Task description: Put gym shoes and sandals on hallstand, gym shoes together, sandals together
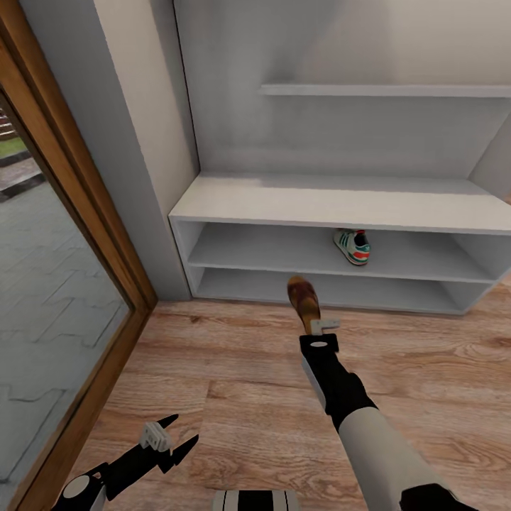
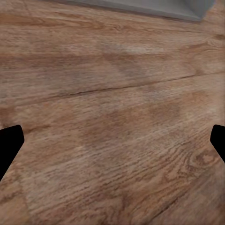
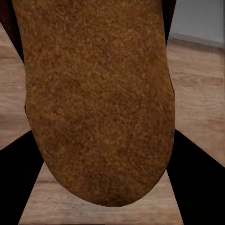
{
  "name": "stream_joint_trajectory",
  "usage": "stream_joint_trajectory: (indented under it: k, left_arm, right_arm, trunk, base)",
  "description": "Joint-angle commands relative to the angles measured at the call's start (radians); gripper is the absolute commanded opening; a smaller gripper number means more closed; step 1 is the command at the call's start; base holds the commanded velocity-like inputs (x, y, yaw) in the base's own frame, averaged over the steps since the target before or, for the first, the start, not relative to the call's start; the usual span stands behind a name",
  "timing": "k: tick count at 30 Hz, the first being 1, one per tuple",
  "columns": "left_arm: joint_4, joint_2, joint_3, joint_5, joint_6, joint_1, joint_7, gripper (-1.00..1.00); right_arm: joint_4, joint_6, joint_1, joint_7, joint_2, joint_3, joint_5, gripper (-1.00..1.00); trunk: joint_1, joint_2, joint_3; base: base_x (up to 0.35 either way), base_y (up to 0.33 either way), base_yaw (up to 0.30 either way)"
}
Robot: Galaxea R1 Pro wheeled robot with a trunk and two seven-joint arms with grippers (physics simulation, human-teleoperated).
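In front of the hallstand (image 1: pixel 341 202), a broad stretch of wood-plank corridor floor (image 1: pixel 234 397) lies open between the robot and the unit's lower shelf edge. At nine o'clock in the head view a wood-framed glass door (image 1: pixel 64 298) bounds the floor, and a grey wall panel (image 1: pixel 121 142) meets the hallstand's end at about ten o'clock. The hallstand has a flat top, two open shelf slots beneath it, and a floating shelf (image 1: pixel 387 90) above at twelve o'clock.

One gym shoe (image 1: pixel 353 245) sits in the upper slot, toward three o'clock from picture centre: off-white, with green side stripes and a red heel accent, its heel toward the robot.

The right tool (image 1: pixel 317 326) is clenched on a sandal (image 1: pixel 304 301), gripping it at its near end, so the sandal juts from the fingers toward twelve o'clock, its far tip level with the front edge of the lower slot. The sandal is brown with a mottled footbed; in the right wrist view that footbed (image 3: pixel 98 98) lies between the two dark fingers (image 3: pixel 18 183), above the floor.

The left tool (image 1: pixel 170 443) hangs low at seven o'clock, released, its fingers spread above bare floor planks (image 2: pixel 112 122).
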Motion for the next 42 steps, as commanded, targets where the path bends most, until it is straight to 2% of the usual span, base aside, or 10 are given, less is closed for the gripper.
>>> stream_joint_trajectory:
  k: [1, 2, 3, 5, 8, 17, 28, 42]
  left_arm:
    - [0.001, 0.000, 0.002, 0.001, -0.003, -0.001, -0.005, 1.00]
    - [0.001, 0.000, 0.002, 0.001, -0.003, -0.001, -0.005, 1.00]
    - [0.001, 0.000, 0.001, 0.001, -0.003, -0.001, -0.005, 1.00]
    - [0.001, 0.000, 0.000, 0.001, -0.003, -0.001, -0.005, 1.00]
    - [0.001, 0.000, -0.001, 0.001, -0.002, -0.001, -0.005, 1.00]
    - [0.001, -0.001, -0.003, 0.001, 0.001, -0.001, -0.003, 1.00]
    - [0.001, -0.002, -0.004, 0.000, 0.003, -0.001, -0.003, 1.00]
    - [0.001, -0.001, -0.003, 0.000, 0.002, -0.001, -0.003, 1.00]
  right_arm:
    - [0.000, 0.009, 0.000, -0.001, 0.000, -0.010, 0.009, -1.00]
    - [0.001, 0.009, 0.000, -0.001, 0.000, -0.023, 0.009, -1.00]
    - [0.003, 0.010, 0.000, -0.002, 0.000, -0.069, 0.010, -1.00]
    - [0.004, 0.010, 0.000, -0.002, 0.000, -0.100, 0.010, -1.00]
    - [0.005, 0.010, 0.000, -0.002, 0.000, -0.119, 0.010, -1.00]
    - [0.004, 0.009, 0.000, -0.002, 0.000, -0.131, 0.009, -1.00]
    - [0.004, 0.009, 0.000, -0.002, 0.000, -0.134, 0.009, -1.00]
    - [0.003, 0.008, 0.000, -0.002, 0.000, -0.136, 0.009, -1.00]
  trunk:
    - [0.000, 0.000, -0.001]
    - [0.000, 0.000, -0.001]
    - [0.000, 0.000, -0.001]
    - [0.000, 0.000, -0.001]
    - [0.000, 0.000, -0.001]
    - [0.000, 0.000, -0.001]
    - [0.000, 0.000, -0.001]
    - [0.000, 0.000, -0.001]
  base:
    - [0.000, 0.000, 0.000]
    - [0.000, 0.000, 0.000]
    - [0.000, 0.000, 0.000]
    - [0.000, 0.000, 0.000]
    - [0.000, 0.000, 0.000]
    - [0.049, 0.000, 0.000]
    - [0.251, 0.000, 0.000]
    - [0.040, 0.000, 0.000]
